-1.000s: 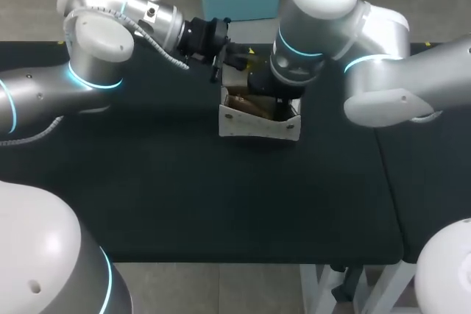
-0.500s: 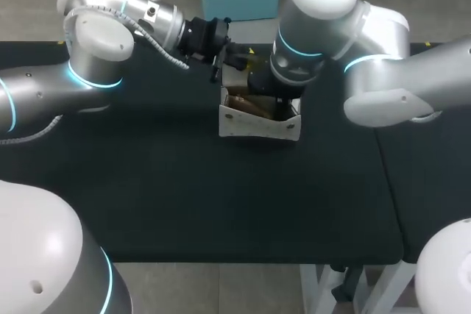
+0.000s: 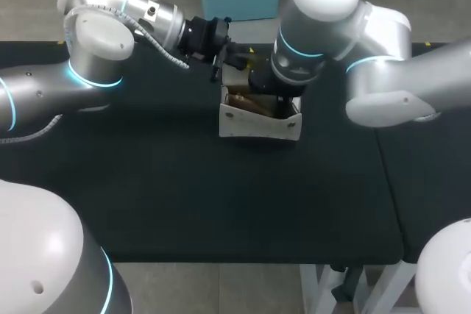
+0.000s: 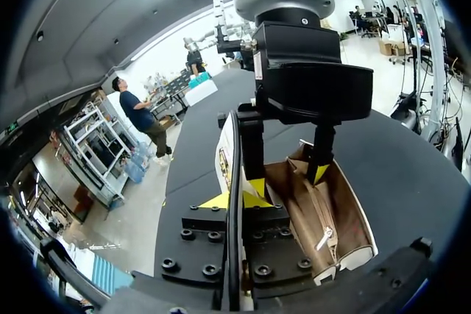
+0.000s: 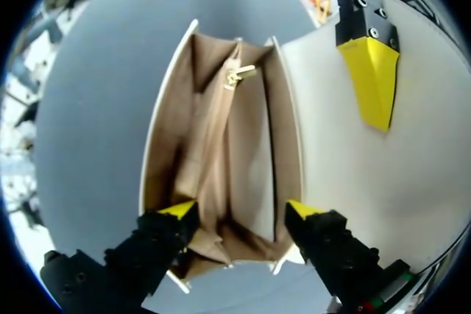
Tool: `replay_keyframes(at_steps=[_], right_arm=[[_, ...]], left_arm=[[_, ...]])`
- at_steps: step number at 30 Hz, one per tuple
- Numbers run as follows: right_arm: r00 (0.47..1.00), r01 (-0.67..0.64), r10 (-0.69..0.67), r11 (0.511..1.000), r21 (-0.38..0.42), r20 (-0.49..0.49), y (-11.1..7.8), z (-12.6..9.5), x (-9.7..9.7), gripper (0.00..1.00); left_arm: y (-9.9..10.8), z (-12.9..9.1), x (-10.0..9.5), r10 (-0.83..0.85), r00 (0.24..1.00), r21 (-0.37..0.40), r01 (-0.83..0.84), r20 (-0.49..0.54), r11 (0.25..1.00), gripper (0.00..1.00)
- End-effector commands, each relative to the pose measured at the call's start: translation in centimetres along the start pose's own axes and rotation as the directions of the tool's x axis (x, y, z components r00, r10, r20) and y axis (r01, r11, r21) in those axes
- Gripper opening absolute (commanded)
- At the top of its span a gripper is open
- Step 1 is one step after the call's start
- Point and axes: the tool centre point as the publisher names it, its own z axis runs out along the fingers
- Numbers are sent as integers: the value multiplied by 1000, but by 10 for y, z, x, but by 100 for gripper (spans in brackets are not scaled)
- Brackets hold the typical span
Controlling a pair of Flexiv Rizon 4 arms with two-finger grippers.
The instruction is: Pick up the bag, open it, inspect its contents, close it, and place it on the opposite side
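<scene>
Item 1. Bag (image 3: 259, 124): white outside, tan lining. It stands on the black table (image 3: 184, 204) with its mouth up and open, directly under the right gripper and just ahead of the left gripper.

Item 2. Flap (image 5: 346, 152): the bag's white lid panel, folded back from the mouth on the left gripper's side. In the left wrist view it shows edge-on, running between that gripper's two yellow tips.

Item 3. Left gripper (image 4: 235, 198): fingers drawn together and clamped on the flap, one tip on each face. One of these tips lies flat on the white panel in the right wrist view.

Item 4. Right gripper (image 5: 239, 211): fingers spread wide and pointing down into the bag's mouth, holding nothing. Each yellow tip sits inside the opening, close against one long wall. Whether they press the walls cannot be told.

Item 5. Lining: folded into compartments that run ahead of the right gripper, between its fingers.

Item 6. Zip pull (image 5: 239, 75): pale metal, on the middle fold at the far end of the bag from the right gripper's tips.
</scene>
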Motion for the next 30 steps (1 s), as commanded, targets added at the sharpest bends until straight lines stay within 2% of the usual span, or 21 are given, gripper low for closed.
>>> replay_keyframes(at_steps=[1,2,3,4,5,9,16,23,29,30], right_arm=[[1000,-4,3,1000,2,17,5,9,-2,42],[1000,-4,4,1000,1,21,5,8,-3,27],[1000,-5,5,1000,1,26,5,7,-4,19],[999,-5,5,1000,0,33,5,6,-5,16],[999,-5,5,1000,0,39,5,4,-7,17],[997,-1,1,1000,-2,82,6,-8,-14,29],[981,12,-10,1000,-13,191,8,-46,-24,29],[957,15,-12,1000,-5,291,4,-82,-22,17],[946,-6,5,1000,1,323,-1,-95,-14,0],[945,-8,6,1000,3,327,-2,-96,-12,0]], left_arm=[[-7,5,3,3,1000,6,-3,-1,1000,0],[-7,5,3,3,1000,5,-3,-1,1000,0],[-7,6,3,3,1000,5,-3,-1,1000,0],[-7,6,3,3,1000,3,-3,-1,1000,0],[-7,6,3,3,1000,2,-3,-1,1000,0],[-8,6,2,2,1000,-4,-2,6,1000,0],[-12,4,-1,-33,999,-21,33,27,999,0],[-2,9,-8,-139,990,0,139,34,990,0],[14,14,-10,-193,980,15,192,45,981,0],[16,15,-10,-201,979,15,200,47,980,0]])
